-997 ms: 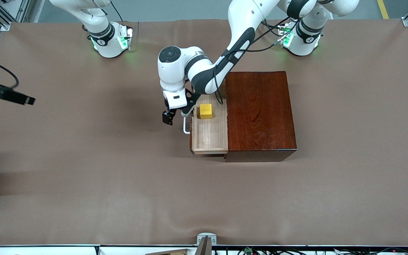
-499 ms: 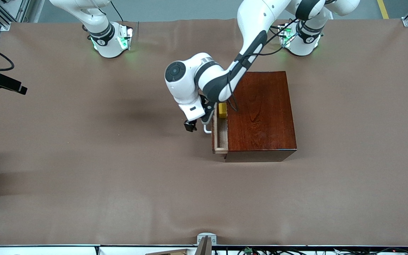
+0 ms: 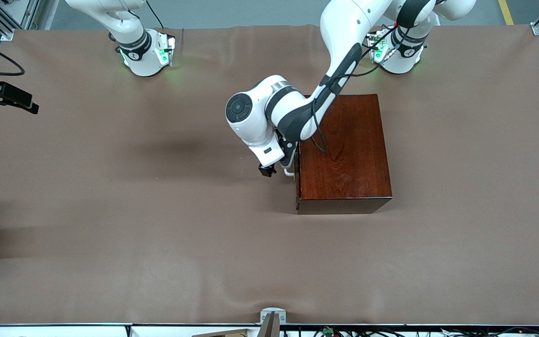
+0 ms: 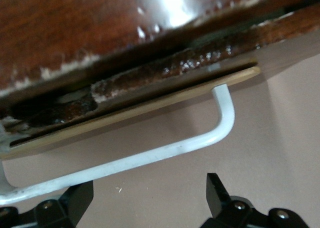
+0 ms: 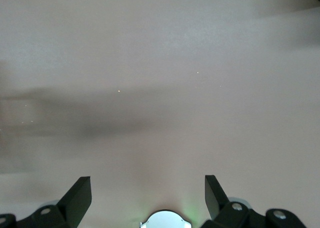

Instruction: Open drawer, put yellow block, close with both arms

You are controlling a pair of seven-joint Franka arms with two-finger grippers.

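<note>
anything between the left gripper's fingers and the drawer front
Only the white handle: in the left wrist view it crosses between the open left gripper and the shut drawer.

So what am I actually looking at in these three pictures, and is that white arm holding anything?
Two white robot arms are bolted along one edge of a brown-covered table. The wide picture comes from a high camera facing them; the other two come from small cameras on each arm's wrist. The only object showing is a reddish wooden box with its drawer pushed almost fully in. The left gripper sits at the drawer's white handle, its black fingers spread on the outer side of the bar without pinching it, so it holds nothing. The right gripper waits open and empty above bare table at the right arm's end. No yellow block shows in these pictures.
</note>
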